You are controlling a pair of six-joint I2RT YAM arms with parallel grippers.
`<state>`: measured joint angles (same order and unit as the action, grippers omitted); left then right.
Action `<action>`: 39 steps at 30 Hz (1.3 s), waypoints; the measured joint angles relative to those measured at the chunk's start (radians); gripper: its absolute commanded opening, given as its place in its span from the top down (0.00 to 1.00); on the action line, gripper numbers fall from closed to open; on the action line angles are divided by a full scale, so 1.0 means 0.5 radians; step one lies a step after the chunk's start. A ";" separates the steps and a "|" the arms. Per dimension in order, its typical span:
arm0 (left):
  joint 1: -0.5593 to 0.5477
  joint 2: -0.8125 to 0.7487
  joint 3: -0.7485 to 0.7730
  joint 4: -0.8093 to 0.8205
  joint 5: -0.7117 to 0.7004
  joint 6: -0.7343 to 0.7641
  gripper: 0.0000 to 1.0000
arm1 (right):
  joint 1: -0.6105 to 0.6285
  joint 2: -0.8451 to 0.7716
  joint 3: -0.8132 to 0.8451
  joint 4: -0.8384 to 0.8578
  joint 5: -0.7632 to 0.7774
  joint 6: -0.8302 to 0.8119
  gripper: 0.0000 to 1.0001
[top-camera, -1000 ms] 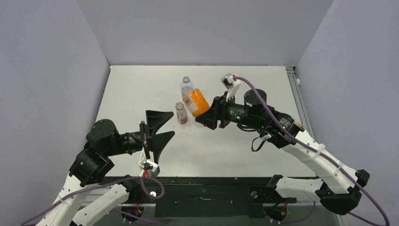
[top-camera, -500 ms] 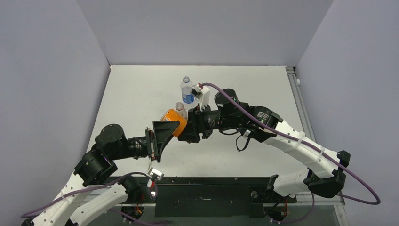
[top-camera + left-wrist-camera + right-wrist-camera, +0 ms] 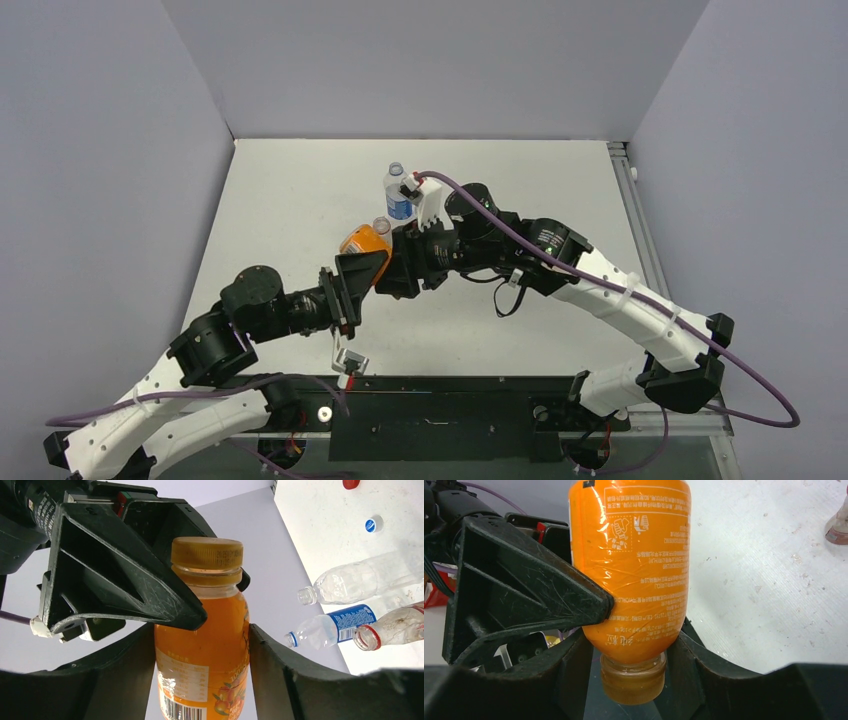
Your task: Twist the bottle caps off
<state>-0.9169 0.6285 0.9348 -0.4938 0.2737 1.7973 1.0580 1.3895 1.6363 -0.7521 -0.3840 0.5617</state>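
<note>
Above the middle of the tabletop (image 3: 300, 180), my left gripper (image 3: 200, 630) and right gripper (image 3: 630, 635) clamp the bottle (image 3: 362, 242); I must turn only the cap (image 3: 207, 552).

From above, only a patch of the orange bottle (image 3: 363, 240) shows, and its cap (image 3: 206, 554) is hidden there. The left wrist view cuts off its base below and a red cap (image 3: 351, 483) above. The right wrist view cuts a clear bottle (image 3: 839, 527) at the right edge.
</note>
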 measured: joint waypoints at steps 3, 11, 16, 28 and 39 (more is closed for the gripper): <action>-0.012 0.009 0.000 0.049 -0.038 -0.069 0.66 | -0.002 0.005 0.036 -0.021 0.025 -0.005 0.22; -0.009 0.108 0.039 0.261 -0.295 -0.753 0.69 | -0.022 0.005 0.379 -0.172 0.280 -0.156 0.18; -0.008 0.204 0.169 0.329 -0.437 -1.591 0.69 | -0.027 -0.104 0.509 -0.090 0.619 -0.253 0.17; 0.133 0.346 0.465 0.532 -0.387 -3.136 0.74 | 0.162 -0.050 0.583 0.359 1.182 -0.395 0.22; 0.175 0.399 0.533 0.628 -0.260 -3.437 0.76 | 0.191 0.198 0.779 0.436 1.268 -0.407 0.47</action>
<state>-0.8291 0.8280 1.2015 -0.1799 0.1436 0.0788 1.1534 1.4887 2.0258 -0.5339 0.2501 0.3580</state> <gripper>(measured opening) 0.571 0.548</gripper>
